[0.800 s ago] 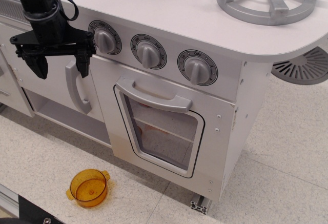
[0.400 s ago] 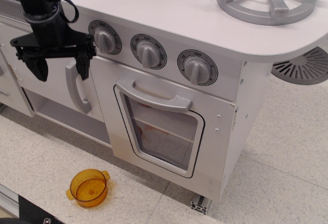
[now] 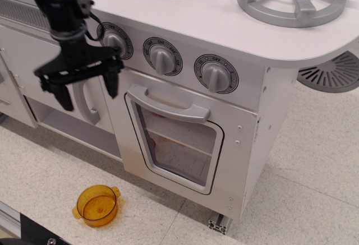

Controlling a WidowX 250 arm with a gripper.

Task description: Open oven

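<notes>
Translucent orange plastic pot [image 3: 97, 204] sits nearest on the floor. White toy oven [image 3: 178, 138], door shut, mid-frame under three grey knobs. Black robot hand [image 3: 88, 88] hangs left of its handle, fingers spread, gripping nothing.

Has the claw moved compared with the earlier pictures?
Yes. The claw has shifted right and down, toward the oven; its right finger now hangs just left of the grey handle, below the leftmost knob.

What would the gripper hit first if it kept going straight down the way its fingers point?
Probably the cabinet door's vertical handle, which sits between the open gripper's fingers. Beyond it lies the floor, left of the oven. With one view, depth is uncertain.
</notes>
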